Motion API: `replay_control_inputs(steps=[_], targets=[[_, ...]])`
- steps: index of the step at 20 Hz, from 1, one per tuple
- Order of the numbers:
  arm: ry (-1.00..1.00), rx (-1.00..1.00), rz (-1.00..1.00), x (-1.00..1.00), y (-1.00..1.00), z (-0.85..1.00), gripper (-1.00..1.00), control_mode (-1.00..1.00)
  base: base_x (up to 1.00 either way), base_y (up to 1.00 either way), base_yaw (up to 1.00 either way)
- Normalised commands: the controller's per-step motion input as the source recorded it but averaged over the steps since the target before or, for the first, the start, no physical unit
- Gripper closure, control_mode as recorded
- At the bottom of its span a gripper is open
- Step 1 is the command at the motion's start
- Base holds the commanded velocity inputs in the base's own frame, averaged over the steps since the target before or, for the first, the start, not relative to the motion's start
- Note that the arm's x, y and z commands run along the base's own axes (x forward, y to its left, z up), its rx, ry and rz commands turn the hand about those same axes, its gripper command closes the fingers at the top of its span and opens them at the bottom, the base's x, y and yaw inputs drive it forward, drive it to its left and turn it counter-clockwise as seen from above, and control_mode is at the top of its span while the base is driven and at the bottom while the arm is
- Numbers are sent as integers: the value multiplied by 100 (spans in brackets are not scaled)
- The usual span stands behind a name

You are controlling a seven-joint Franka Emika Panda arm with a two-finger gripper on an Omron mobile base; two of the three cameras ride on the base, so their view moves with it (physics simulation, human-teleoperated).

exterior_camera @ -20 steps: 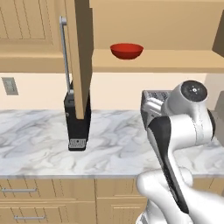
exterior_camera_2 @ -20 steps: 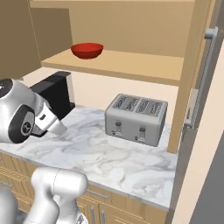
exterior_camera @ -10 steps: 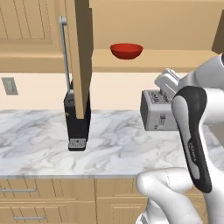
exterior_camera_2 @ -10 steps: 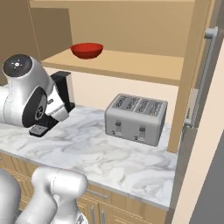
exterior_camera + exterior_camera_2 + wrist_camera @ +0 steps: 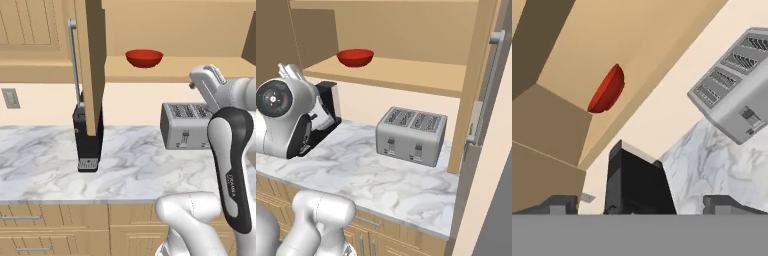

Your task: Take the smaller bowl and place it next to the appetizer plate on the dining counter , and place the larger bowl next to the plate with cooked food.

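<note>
The shallow glossy red bowl (image 5: pixel 144 57) is sitting alone on the open wooden cabinet shelf (image 5: pixel 406 73) — above the silver four-slot toaster (image 5: pixel 412 135) and black coffee machine (image 5: pixel 88 142). The gripper (image 5: pixel 642 204) is hanging open — empty, well apart from the bowl.

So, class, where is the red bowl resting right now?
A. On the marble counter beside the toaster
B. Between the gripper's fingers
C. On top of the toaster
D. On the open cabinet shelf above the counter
D: the red bowl sits on the cabinet shelf, above the toaster.
</note>
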Motion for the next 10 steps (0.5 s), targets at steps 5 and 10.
replay_control_inputs(steps=[5,10], targets=[[0,-4,0,11,0,39,-100,-100,0,0,0],[1,-5,0,23,0,54,-100,-100,0,0,0]])
